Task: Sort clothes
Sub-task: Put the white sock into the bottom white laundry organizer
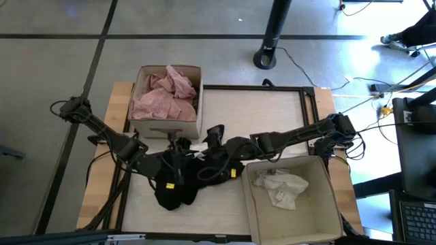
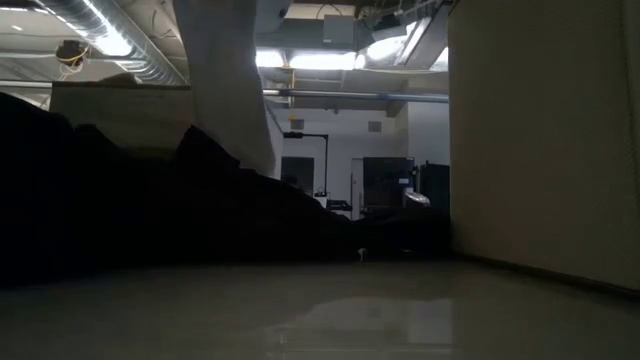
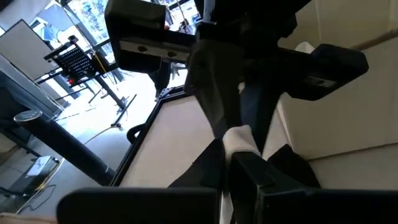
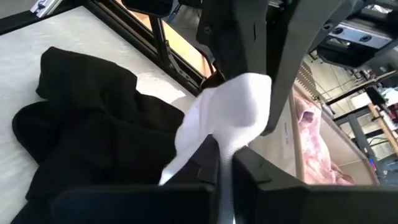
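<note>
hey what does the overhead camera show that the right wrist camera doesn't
Only the high view shows the box of whitish cloth, both arms, and the left gripper over the black clothes. Only the right wrist view shows the white fabric pinched in the right gripper. Both show the black clothes on the table and the pink clothes in the other box.

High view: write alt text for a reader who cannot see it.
Both robot arms reach into a heap of black clothes at the middle of the table, the left gripper and right gripper close together over it. A cardboard box of pink fabric sits behind the heap, and a box holding white fabric sits to the right.
</note>
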Robot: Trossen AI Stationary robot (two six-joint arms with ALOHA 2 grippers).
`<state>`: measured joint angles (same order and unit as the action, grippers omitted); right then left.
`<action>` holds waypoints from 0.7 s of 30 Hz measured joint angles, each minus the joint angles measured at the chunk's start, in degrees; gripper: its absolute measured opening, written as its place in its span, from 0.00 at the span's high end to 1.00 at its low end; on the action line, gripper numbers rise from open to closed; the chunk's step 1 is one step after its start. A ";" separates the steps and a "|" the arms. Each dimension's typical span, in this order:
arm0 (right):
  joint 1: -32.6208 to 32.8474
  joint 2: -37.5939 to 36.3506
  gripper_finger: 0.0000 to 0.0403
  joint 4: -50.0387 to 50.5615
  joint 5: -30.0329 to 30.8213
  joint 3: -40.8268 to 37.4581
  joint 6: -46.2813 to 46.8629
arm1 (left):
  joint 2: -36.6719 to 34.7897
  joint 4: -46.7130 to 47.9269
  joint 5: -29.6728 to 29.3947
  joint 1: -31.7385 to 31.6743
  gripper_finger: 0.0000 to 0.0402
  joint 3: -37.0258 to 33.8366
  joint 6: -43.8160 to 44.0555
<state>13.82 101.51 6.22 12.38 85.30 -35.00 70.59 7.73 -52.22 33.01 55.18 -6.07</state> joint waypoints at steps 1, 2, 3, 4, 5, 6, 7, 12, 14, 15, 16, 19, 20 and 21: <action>0.00 0.00 0.96 -0.01 0.00 0.00 -0.35 | 0.00 -0.17 0.02 0.00 0.98 0.00 0.04; 0.00 0.00 0.96 0.01 0.02 0.00 -0.84 | 0.00 -0.37 0.11 0.00 0.98 0.00 0.53; 0.00 0.00 0.95 0.17 0.05 0.00 -1.05 | 0.00 -0.49 0.66 0.00 0.98 0.00 1.06; 0.00 0.00 0.94 0.66 0.24 0.00 -1.07 | 0.00 -0.77 1.65 0.00 0.97 0.00 1.09; 0.00 0.00 0.94 1.13 0.69 0.00 -1.09 | 0.00 -1.10 2.58 -0.11 0.97 0.00 0.81; 0.05 0.00 0.94 1.34 1.28 0.00 -1.15 | 0.00 -1.13 3.12 -0.22 0.97 0.02 0.69; 0.21 -0.18 0.96 1.42 1.74 0.00 -1.24 | 0.00 -0.56 3.24 -0.35 0.96 0.29 0.76; 2.66 -3.38 0.97 3.16 6.85 0.00 -4.19 | -0.08 3.42 3.40 -0.44 0.82 2.85 2.69; 4.02 -5.47 0.96 5.67 9.94 0.00 -4.31 | -0.28 6.73 3.53 -0.34 0.75 4.19 4.11; 4.74 -6.70 0.96 7.13 11.41 0.00 -4.29 | -0.43 8.76 3.59 -0.24 0.72 4.71 5.19; 5.59 -7.93 0.97 8.69 12.89 0.00 -4.30 | -0.76 10.94 3.64 -0.10 0.69 5.26 6.20; 8.64 -11.89 0.98 12.96 17.20 0.00 -3.96 | -1.76 16.82 3.65 0.53 0.63 5.68 10.60; 9.87 -13.28 0.99 14.36 18.30 0.00 -3.41 | -2.08 18.55 3.71 0.76 0.62 5.60 12.30; 11.11 -14.73 0.99 15.92 19.37 0.00 -2.65 | -2.43 20.44 3.79 0.95 0.61 5.50 14.44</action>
<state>24.94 86.79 22.14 31.75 85.30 -37.65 68.15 28.16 -48.43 33.96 60.67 8.38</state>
